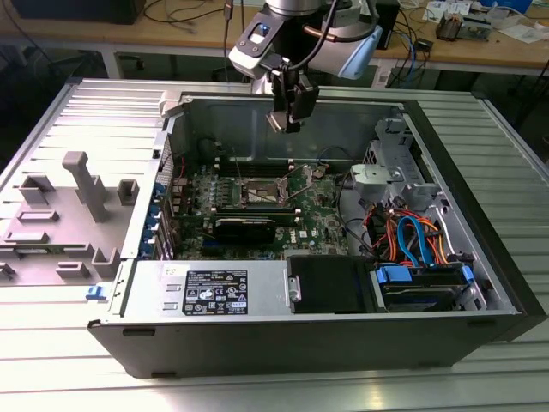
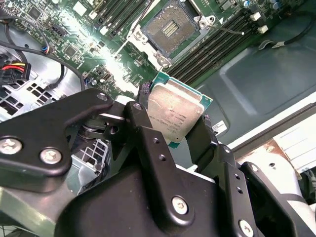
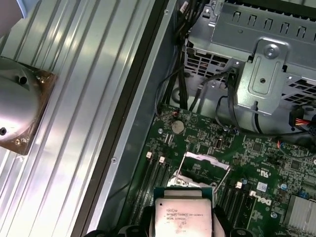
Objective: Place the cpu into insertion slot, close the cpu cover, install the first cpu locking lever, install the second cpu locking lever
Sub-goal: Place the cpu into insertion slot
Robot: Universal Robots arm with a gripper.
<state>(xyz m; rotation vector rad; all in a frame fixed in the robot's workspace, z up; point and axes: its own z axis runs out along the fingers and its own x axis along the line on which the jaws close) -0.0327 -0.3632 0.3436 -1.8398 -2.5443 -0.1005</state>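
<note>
My gripper [image 1: 286, 120] hangs above the open computer case, over its far wall, shut on the cpu [image 2: 180, 116]. The cpu is a small square chip with a silvery top and a green edge, clamped by two opposite edges between the black fingers [image 2: 143, 94]. It also appears in the first wrist view [image 3: 183, 215]. Below it on the green motherboard [image 1: 317, 215] lies the insertion slot [image 2: 170, 27], a dark square with a silvery rim and nothing in it. The cpu cover [image 3: 203, 159] stands raised beside the slot, with thin wire levers at its sides.
A black graphics card [image 1: 244, 226] lies just in front of the slot, and long memory slots [image 2: 212, 44] flank it. A silver drive cage [image 1: 399, 176], orange and blue cables [image 1: 412, 236] and the power supply [image 1: 206, 287] fill the rest of the case. A grey fixture [image 1: 77, 206] sits outside.
</note>
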